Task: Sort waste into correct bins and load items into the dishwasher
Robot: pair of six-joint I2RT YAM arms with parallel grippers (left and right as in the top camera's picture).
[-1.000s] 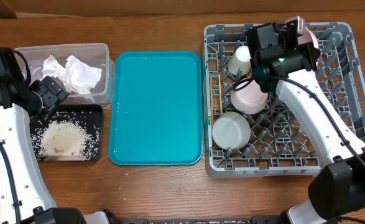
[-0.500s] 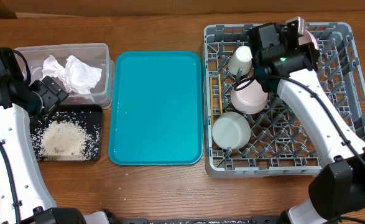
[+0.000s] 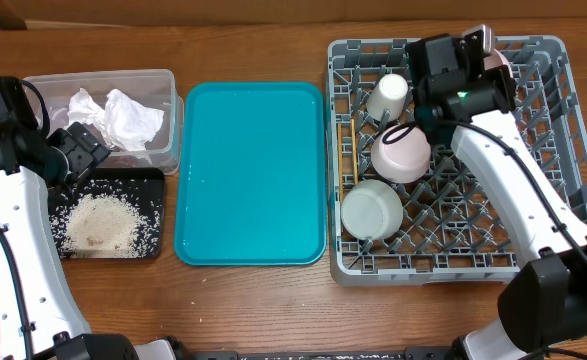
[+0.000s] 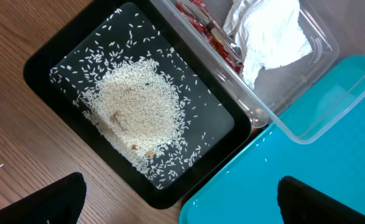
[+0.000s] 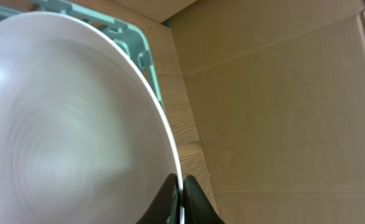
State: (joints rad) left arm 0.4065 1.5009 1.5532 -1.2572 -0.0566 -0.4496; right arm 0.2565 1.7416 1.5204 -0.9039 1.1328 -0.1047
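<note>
Right wrist: we see right gripper pinching pink plate rim. Left gripper spread wide over black tray.

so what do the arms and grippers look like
The left arm and right arm have white links, black joints and thin black cables alongside. The right one has a small green light. The left gripper and right gripper have black fingers.

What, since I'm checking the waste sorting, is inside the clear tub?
Crumpled white napkins and a red wrapper lie inside the clear tub, the wrapper along its wall beside the black tray. Anything beneath the napkins is covered.
</note>
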